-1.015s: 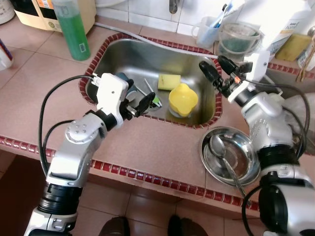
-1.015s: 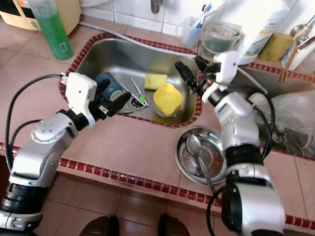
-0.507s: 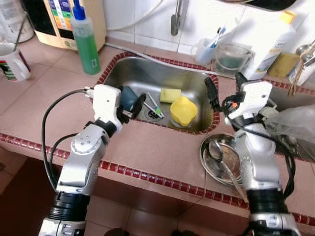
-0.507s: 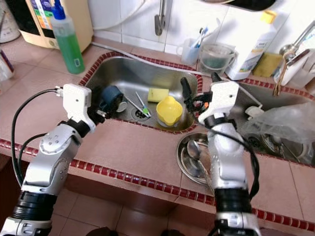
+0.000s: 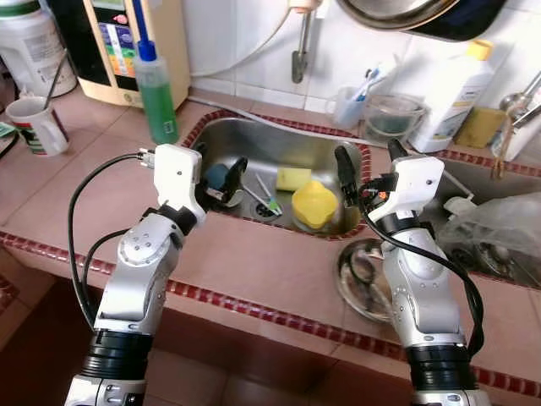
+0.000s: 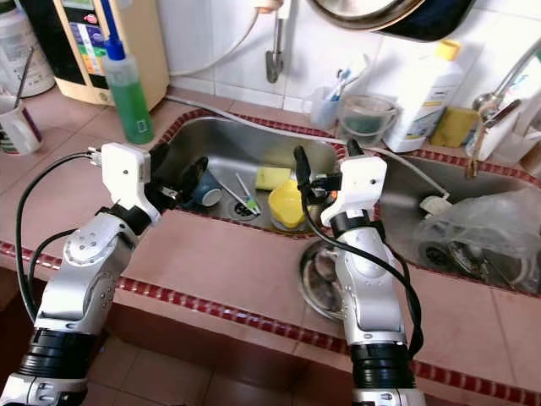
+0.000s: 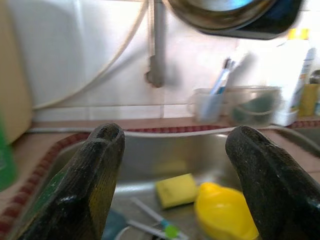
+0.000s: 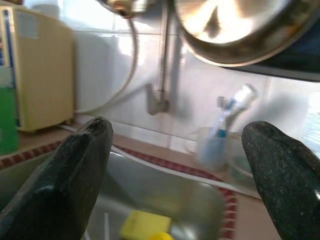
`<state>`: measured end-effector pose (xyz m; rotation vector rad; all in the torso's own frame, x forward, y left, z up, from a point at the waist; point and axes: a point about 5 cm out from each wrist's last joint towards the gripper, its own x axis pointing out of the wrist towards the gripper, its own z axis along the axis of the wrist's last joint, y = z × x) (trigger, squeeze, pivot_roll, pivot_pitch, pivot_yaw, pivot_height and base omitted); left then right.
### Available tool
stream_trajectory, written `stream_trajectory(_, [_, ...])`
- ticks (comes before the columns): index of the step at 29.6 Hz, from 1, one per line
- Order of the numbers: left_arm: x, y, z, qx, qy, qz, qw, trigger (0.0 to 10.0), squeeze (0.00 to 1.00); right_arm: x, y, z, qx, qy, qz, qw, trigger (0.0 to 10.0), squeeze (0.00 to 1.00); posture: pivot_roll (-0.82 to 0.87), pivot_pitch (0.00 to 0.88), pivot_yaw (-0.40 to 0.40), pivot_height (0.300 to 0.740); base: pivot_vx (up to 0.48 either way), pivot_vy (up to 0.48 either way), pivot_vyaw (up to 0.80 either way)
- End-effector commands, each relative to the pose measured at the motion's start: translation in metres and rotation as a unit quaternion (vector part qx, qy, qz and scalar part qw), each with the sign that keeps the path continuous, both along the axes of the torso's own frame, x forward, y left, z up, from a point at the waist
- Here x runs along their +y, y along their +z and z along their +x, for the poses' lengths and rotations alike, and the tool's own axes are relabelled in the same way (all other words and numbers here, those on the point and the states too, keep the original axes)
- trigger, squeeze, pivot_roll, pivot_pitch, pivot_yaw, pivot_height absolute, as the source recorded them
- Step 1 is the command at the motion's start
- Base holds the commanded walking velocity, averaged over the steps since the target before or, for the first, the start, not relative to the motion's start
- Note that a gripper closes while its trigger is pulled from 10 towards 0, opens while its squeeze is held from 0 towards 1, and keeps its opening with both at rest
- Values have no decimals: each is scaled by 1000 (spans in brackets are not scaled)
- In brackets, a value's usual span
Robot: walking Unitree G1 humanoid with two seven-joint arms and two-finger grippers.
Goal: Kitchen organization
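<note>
White-tiled wall (image 5: 245,34) behind a pinkish tiled counter (image 5: 254,262) edged in dark red, above a reddish tile floor (image 5: 211,389)

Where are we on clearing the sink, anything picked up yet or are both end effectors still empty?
Little looks done: the steel plate sits on the counter by the sink. Nothing is in hand: the left end effector and right end effector are both open and empty, raised at the sink's near rim. Left in the basin: the yellow cup, yellow sponge, blue mug and small utensils.
</note>
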<state>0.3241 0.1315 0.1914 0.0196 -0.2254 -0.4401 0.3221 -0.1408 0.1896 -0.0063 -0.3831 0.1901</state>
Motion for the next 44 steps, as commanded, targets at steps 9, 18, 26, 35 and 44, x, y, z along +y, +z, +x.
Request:
stream_trajectory(9, [-11,-6,-7,5,-30,6,1000,10000,0,-1,0,-4,3,-1,-6,1000,10000,0,136,9,-32,740,0,-480,0])
stream_trajectory(18, [-10,-5,-7,3,-30,9,1000,10000,0,4,-3,-5,8,11,-15,1000,10000,0,141,0,-47,740,0,-480,0])
stream_trajectory(26, [-9,-6,-8,4,-29,10,1000,10000,0,4,-4,-5,11,16,-19,1000,10000,0,145,1,-56,740,0,-480,0])
stream_trajectory(35, [-9,-8,-10,17,-29,12,999,10000,0,6,-7,-7,16,21,-26,999,10000,0,147,8,-58,740,0,-229,0])
stream_trajectory(44, [-3,-16,-7,55,-9,6,998,10000,1000,4,-12,-10,24,20,-31,999,10000,0,145,26,-52,740,0,0,0])
